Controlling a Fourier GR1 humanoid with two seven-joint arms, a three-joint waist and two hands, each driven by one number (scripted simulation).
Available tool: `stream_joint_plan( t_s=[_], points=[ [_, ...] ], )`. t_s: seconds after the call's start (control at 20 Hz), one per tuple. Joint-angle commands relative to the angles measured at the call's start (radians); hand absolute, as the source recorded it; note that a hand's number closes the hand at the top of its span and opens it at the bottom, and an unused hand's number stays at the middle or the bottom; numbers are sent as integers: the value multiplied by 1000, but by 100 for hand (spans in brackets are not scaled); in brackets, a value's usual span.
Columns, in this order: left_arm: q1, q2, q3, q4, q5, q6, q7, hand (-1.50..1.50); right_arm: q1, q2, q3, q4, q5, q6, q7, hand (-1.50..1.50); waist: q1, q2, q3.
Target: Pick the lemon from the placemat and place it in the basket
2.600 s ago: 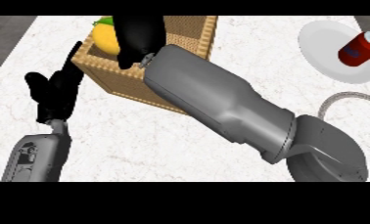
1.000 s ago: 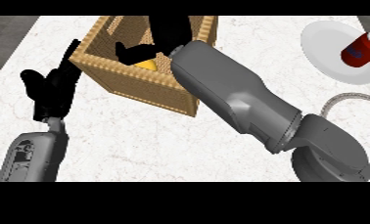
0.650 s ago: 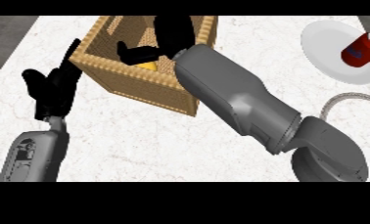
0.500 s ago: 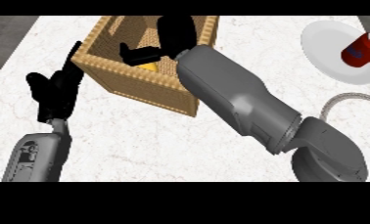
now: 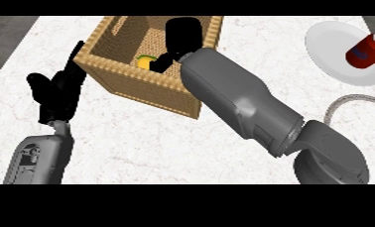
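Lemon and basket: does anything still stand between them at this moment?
Nothing visible does. The lemon already lies inside the basket, with the right hand over it inside the rim.

The right hand point(image 5: 181, 35) hides part of the lemon point(image 5: 145, 62) in the basket point(image 5: 124, 76); the plate point(image 5: 331, 52) is cut off by the right edge.

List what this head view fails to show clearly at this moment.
- Yellow lemon in the woven wicker basket: partly hidden by the black right hand.
- Right hand's fingers: open or shut unreadable.
- White plate and red object: cut by right edge.
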Motion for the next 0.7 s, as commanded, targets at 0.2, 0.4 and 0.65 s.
stream_joint_plan(
  t_s=[0.2,0.4,0.65],
  points=[
    [-5,21,21,4,20,-22,8,0,8,9,-95,-72,-51,-271,-2,-150,-10,2,-1],
    [15,3,6,-13,-9,12,27,0,29,9,-147,-124,-83,-398,1,-150,-34,-7,-1],
    [25,32,53,23,27,-18,-17,0,24,9,-261,-118,-144,-503,-10,-150,-54,-8,-1]
  ],
)
